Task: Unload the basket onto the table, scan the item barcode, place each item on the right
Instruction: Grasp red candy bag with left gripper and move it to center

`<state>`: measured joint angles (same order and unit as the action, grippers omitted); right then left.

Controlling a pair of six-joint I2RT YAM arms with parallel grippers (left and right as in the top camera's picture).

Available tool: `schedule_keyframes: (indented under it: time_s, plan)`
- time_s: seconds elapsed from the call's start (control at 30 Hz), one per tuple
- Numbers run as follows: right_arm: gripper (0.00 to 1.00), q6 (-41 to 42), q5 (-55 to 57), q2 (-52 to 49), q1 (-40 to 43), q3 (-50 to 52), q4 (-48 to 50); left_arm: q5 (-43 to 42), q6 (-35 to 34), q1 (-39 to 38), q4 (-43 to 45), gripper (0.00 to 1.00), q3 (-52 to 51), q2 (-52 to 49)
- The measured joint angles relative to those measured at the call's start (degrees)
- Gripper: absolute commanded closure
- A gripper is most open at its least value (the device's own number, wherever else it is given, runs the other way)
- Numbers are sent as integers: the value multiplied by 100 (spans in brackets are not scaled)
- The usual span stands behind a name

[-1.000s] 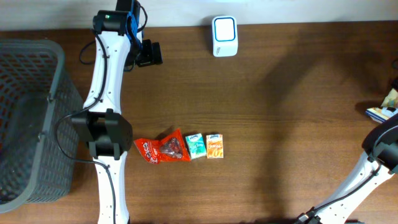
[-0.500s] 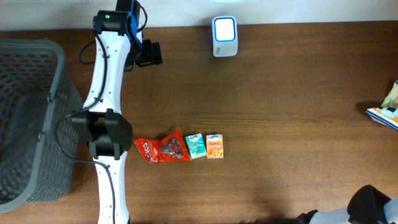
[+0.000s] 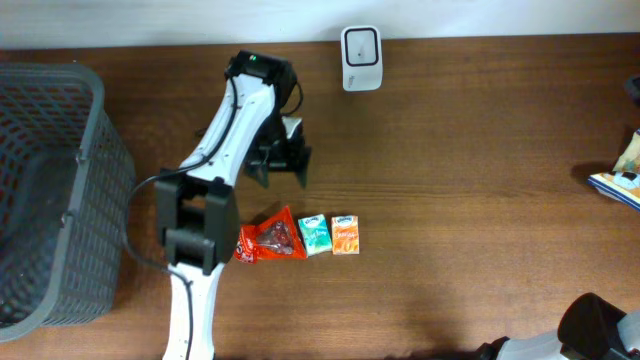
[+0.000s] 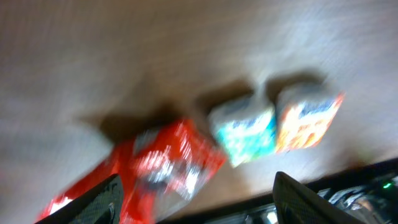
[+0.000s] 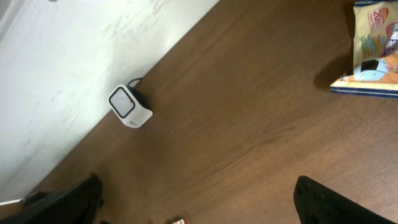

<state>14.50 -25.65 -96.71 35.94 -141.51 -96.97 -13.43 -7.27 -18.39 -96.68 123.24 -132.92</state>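
Lying mid-table on dark wood grain, in a row: crinkly red packet, teal carton, orange carton. Blurred from left wrist, sharp from overhead. Just behind, left gripper, fingers spread, holding nothing. At far edge, white boxy scanner. Far left, grey mesh basket. Shown by right wrist: right gripper, spread wide, empty

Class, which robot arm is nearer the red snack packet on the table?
Left. The left gripper hovers just behind the red snack packet, jaws open. The right arm is far off at the table's front right corner.
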Motion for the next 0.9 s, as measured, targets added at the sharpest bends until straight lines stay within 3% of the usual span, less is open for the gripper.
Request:
schedule_keyframes:
  time_s: [0.13, 0.17, 0.23, 0.33, 0.4, 0.47, 0.57, 0.6, 0.67, 0.73, 0.8, 0.83, 0.9]
  plan:
    - [1, -2, 0, -7, 0, 7, 7, 262, -2, 138, 188, 24, -1969, 2046]
    - [1, 0, -2, -7, 0, 9, 0, 295, -31, 127, 452, 27, -2883, 2490]
    - [1, 0, -2, -11, 0, 13, 2, 313, -282, 122, 1287, 43, -4166, 2597]
    - [2, 2, -2, -11, 0, 22, 4, 341, -831, 122, 2540, 48, -5453, 2601]
    - [1, 2, 0, -11, 0, 22, 2, 339, -1147, 122, 3591, 70, -5792, 2627]
    - [1, 0, -2, -11, 0, 22, 0, 317, -1338, 118, 4793, 81, -6059, 2662]
    - [1, 0, -2, -11, 0, 22, 0, 323, -1427, 116, 6092, 80, -6181, 2730]
    - [1, 2, -2, -11, 0, 22, 0, 321, -1408, 116, 6376, 90, -6223, 2730]
    - [1, 2, -2, -11, 0, 22, 0, -2, -1093, 120, 6876, 94, -6236, 2728]
    - [1, -2, -2, -11, 0, 22, 0, -715, -658, 20, 6714, 99, -6037, 2721]
    - [1, 0, -2, -11, 0, 22, 0, -927, -267, -160, 5788, 100, -5337, 2704]
    - [1, -2, -2, -11, 0, 22, 2, -863, -63, -210, 5401, 98, -4767, 2739]
    - [1, -2, -2, -11, 0, 20, 0, 68, 46, -151, 5090, 100, -4168, 2815]
